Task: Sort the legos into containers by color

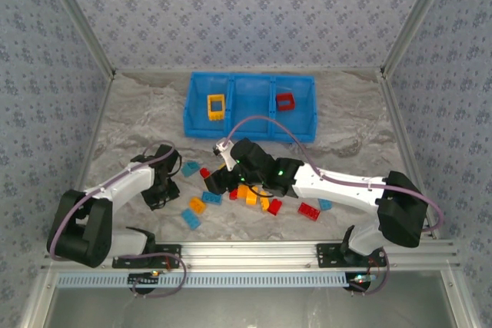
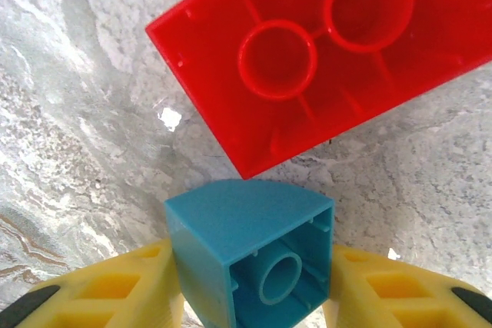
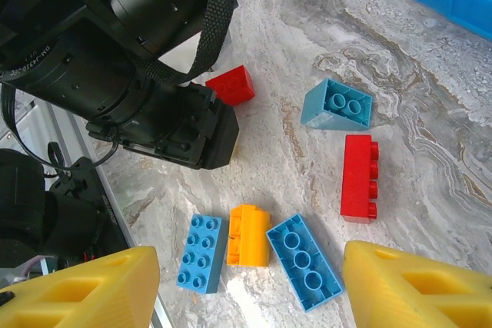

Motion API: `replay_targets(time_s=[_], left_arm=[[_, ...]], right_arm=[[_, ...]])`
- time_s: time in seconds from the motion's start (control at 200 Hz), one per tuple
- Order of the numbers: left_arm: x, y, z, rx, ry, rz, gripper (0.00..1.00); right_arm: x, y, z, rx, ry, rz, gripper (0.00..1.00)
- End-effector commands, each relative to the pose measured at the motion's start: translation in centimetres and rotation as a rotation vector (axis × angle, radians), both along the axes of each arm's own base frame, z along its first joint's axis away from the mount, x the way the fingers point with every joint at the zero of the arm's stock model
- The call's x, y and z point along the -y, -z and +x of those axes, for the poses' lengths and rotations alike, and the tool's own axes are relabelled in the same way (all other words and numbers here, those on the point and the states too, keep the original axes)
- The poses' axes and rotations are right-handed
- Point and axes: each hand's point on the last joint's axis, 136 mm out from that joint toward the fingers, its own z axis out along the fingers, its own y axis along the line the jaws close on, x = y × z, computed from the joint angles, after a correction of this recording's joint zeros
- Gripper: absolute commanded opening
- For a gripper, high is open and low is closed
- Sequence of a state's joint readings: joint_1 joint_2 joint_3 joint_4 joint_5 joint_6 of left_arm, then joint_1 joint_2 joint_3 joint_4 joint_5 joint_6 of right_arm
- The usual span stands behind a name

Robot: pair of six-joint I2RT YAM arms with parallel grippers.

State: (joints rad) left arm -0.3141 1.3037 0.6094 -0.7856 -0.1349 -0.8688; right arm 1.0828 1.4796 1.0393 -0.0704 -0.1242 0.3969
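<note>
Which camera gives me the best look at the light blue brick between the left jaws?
Left wrist: the light blue brick sits close up between the left gripper's jaws, hollow side toward the lens. In the top external and right wrist views, the left arm covers it.

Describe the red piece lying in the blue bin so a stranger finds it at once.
At the far side of the table stands a bright blue plastic bin with three compartments. In its right compartment lies one red hollow rectangular frame brick. The only other piece in the bin, a yellow frame brick, sits in the left compartment.
</note>
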Motion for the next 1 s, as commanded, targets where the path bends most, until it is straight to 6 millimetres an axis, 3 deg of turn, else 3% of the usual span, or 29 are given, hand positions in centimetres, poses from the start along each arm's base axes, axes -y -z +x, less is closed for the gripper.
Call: replay_targets(time_s=[0.0, 0.125, 0.415, 0.63, 0.849, 0.994], left_arm=[[0.0, 0.6, 0.7, 0.022, 0.003, -0.003, 0.53], [-0.5, -0.4, 1.3, 0.047, 0.019, 0.027, 0.62], [-0.8, 0.0, 2.1, 0.025, 0.034, 0.028, 0.6], [0.1, 0.4, 3.7, 0.083, 0.075, -0.015, 0.49], [0.3, 0.2, 3.4, 0.084, 0.071, -0.027, 0.36], [0.6, -0.8, 3.6, 0.117, 0.071, -0.048, 0.33]], right_arm=[[-0.6, -0.4, -0.1, -0.005, -0.001, 0.013, 0.66], [-0.5, -0.4, -0.1, -0.006, -0.001, 0.013, 0.66], [-0.5, -0.5, -0.2, -0.008, -0.005, 0.008, 0.66], [-0.5, -0.5, -0.6, -0.013, -0.015, 0.013, 0.65], [-1.1, -2.1, -1.9, 0.061, -0.068, 0.064, 0.66], [-1.5, -2.5, -2.6, 0.096, -0.085, 0.08, 0.67]])
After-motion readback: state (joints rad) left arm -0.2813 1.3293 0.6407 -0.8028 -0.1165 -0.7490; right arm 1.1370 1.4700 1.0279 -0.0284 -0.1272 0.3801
